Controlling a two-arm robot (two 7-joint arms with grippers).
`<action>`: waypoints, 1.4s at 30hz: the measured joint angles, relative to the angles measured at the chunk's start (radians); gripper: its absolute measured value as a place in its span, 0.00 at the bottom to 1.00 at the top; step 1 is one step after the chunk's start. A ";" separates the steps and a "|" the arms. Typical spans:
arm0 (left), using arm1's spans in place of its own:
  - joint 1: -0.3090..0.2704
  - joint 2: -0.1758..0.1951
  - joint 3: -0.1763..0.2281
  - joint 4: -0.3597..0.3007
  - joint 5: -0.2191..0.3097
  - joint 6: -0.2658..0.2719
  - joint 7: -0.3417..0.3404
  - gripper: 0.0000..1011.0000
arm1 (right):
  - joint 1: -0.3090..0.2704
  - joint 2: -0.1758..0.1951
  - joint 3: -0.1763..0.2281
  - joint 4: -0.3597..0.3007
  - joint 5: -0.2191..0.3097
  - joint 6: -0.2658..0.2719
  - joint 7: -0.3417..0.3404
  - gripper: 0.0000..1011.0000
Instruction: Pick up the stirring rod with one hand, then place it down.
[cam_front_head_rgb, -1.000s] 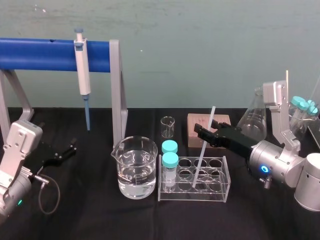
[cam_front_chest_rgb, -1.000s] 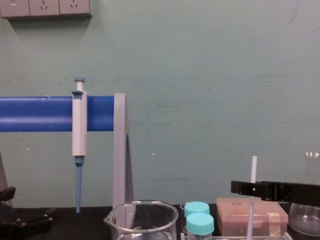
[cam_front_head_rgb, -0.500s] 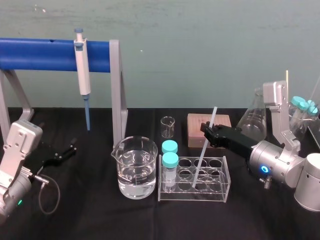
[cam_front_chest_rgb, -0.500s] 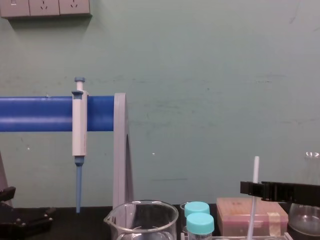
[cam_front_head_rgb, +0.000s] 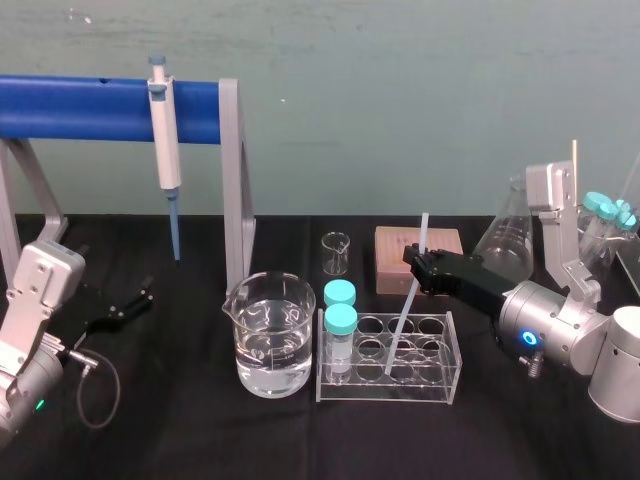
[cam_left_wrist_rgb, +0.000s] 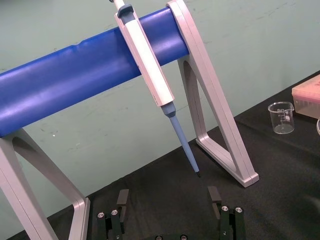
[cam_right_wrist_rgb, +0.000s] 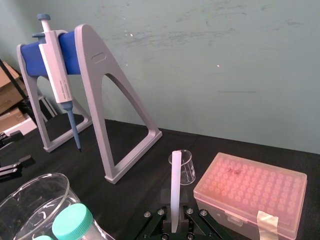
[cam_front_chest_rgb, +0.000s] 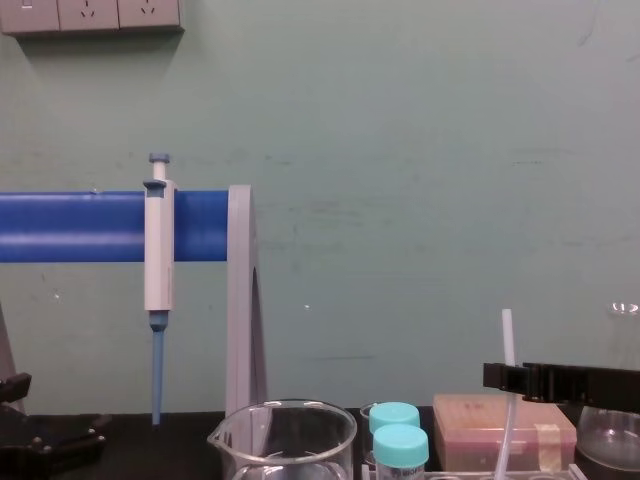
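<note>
Black table (cam_front_head_rgb: 200, 440): stirring rod (cam_right_wrist_rgb: 175, 185) pinched between R gripper (cam_front_head_rgb: 412, 268) jaws above rack (cam_front_head_rgb: 440, 385); L gripper (cam_left_wrist_rgb: 168, 196) open.

Head looks down, chest level, sharing the stirring rod (cam_front_head_rgb: 400, 322).

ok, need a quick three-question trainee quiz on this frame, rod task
1. Multiple choice: what is the right gripper shut on?
A. the beaker
B. the stirring rod
C. a capped tube

2. True or false: the left gripper is shut on the pipette.

3. Fill in: the rod's lower end is inside the clear ___.

Key
1. B.
2. False. It is open and holds nothing, parked at the robot's left.
3. tube rack.
</note>
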 joint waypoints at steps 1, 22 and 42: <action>0.000 0.000 0.000 0.000 0.000 0.000 0.000 0.99 | 0.000 0.000 0.001 0.000 0.000 -0.001 0.000 0.08; 0.000 0.000 0.000 0.000 0.000 0.000 0.000 0.99 | -0.010 -0.008 0.003 -0.013 0.019 -0.061 0.054 0.08; 0.000 0.000 0.000 0.000 0.000 0.000 0.000 0.99 | -0.047 0.047 -0.028 -0.103 -0.120 -0.227 0.114 0.08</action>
